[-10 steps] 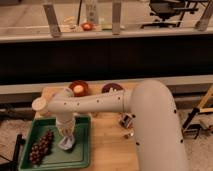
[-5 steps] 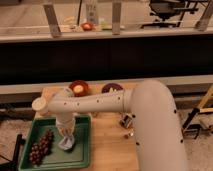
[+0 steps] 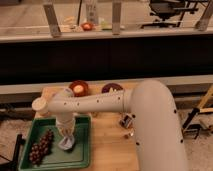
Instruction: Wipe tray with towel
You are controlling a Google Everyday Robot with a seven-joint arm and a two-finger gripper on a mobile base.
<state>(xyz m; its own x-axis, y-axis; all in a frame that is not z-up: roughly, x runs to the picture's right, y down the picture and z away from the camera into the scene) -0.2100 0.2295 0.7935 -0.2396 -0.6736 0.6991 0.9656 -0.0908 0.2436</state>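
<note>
A green tray (image 3: 82, 155) lies on the left of the wooden table (image 3: 107, 150). A bunch of dark grapes (image 3: 41, 147) lies in the tray's left half. A pale crumpled towel (image 3: 66, 144) sits on the tray floor right of the grapes. My white arm reaches in from the right, and my gripper (image 3: 66, 136) points straight down onto the towel, pinching it between its fingers.
An orange bowl (image 3: 78, 88) and a dark red bowl (image 3: 112, 88) stand at the table's back edge. A small dark object (image 3: 126, 121) lies on the wood right of the tray. A counter with a rail runs behind.
The gripper and towel have not moved. The grapes have not moved.
</note>
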